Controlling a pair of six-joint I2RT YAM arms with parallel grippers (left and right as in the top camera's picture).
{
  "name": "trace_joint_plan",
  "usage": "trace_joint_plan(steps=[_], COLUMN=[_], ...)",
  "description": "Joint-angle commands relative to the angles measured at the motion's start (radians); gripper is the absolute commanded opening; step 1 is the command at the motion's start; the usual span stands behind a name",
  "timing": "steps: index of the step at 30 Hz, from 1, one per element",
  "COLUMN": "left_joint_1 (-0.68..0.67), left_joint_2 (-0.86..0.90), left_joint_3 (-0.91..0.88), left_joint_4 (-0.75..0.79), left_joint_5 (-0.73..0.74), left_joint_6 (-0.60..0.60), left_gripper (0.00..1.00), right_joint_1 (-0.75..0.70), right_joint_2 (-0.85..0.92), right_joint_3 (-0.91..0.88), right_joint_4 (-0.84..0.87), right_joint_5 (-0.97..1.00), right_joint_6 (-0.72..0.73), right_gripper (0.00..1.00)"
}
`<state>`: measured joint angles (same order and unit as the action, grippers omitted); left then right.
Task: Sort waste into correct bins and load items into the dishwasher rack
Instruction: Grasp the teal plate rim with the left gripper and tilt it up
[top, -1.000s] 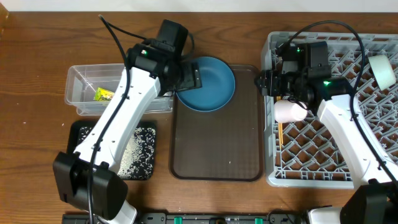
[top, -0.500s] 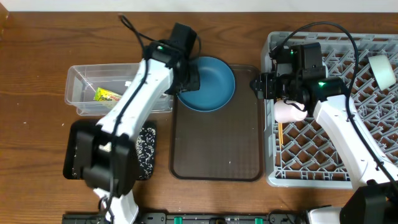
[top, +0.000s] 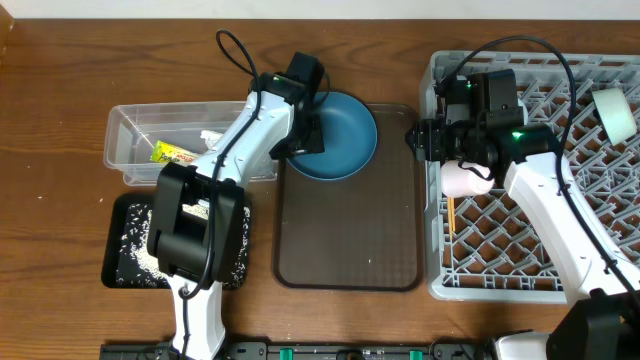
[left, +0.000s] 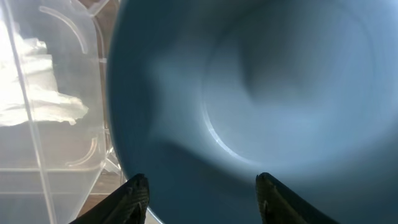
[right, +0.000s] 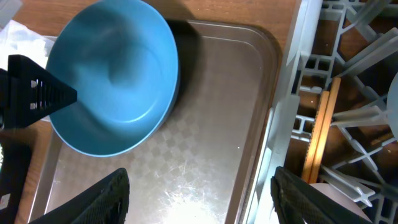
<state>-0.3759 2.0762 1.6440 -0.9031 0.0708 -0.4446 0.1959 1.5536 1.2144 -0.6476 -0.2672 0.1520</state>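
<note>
The dark blue plate (top: 340, 135) lies at the back of the brown serving tray (top: 350, 240) and fills the left wrist view (left: 280, 93). My left gripper (top: 305, 135) is open at the plate's left rim, its fingers (left: 202, 193) spread over the rim. The clear tub (top: 130, 160) holds the yellow-green wrapper (top: 172, 153) and the white tissue (left: 37, 93). The black tray (top: 120, 215) holds rice grains. My right gripper (top: 420, 135) is open and empty above the edge between tray and grey rack (top: 540, 250). The pink cup (top: 467, 178) and chopsticks (right: 320, 134) lie in the rack.
A pale bowl (top: 615, 112) sits at the rack's far right. The left arm stretches from the front edge over the black tray and the tub. Bare brown tray (right: 205, 124) lies in front of the plate.
The left arm has swung so its links now cover part of the black tray and tub, and its gripper has moved down toward the plate's rim. The right arm has barely moved.
</note>
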Motion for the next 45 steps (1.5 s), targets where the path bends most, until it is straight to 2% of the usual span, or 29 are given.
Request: trace_joint_plan(steps=[1,19,24,31,37,40,45], left_joint_1=[0.016,0.041,0.024,-0.068,-0.185,-0.234,-0.306], left_joint_2=[0.010,0.010,0.010,0.011,0.011,0.011,0.005], left_joint_3=[-0.002,-0.004,-0.004,-0.019,-0.125,-0.179,-0.190], left_joint_4=[0.004,-0.005,-0.017,-0.013,0.114,0.162,0.150], left_joint_5=[-0.038,-0.030,0.049,0.079,0.075,0.076,0.115], left_joint_6=[0.002,0.002,0.002,0.002,0.002,0.002,0.019], left_gripper=[0.59,0.64,0.63,0.64,0.64,0.64,0.59], right_joint_1=[0.007,0.008,0.008,0.008,0.007,0.007,0.007], right_joint_2=[0.010,0.012,0.012,0.012,0.012,0.012,0.012], right_joint_3=[0.000,0.000,0.000,0.000,0.000,0.000,0.000], right_joint_4=[-0.003,-0.019,-0.022,-0.026,-0.042,-0.053,-0.067], right_joint_5=[0.030,0.055,0.055,0.055,0.062,0.105,0.216], right_joint_6=[-0.012,-0.012,-0.012,-0.012,-0.012,-0.012,-0.012], right_gripper=[0.72,0.72,0.73,0.73,0.73,0.73,0.74])
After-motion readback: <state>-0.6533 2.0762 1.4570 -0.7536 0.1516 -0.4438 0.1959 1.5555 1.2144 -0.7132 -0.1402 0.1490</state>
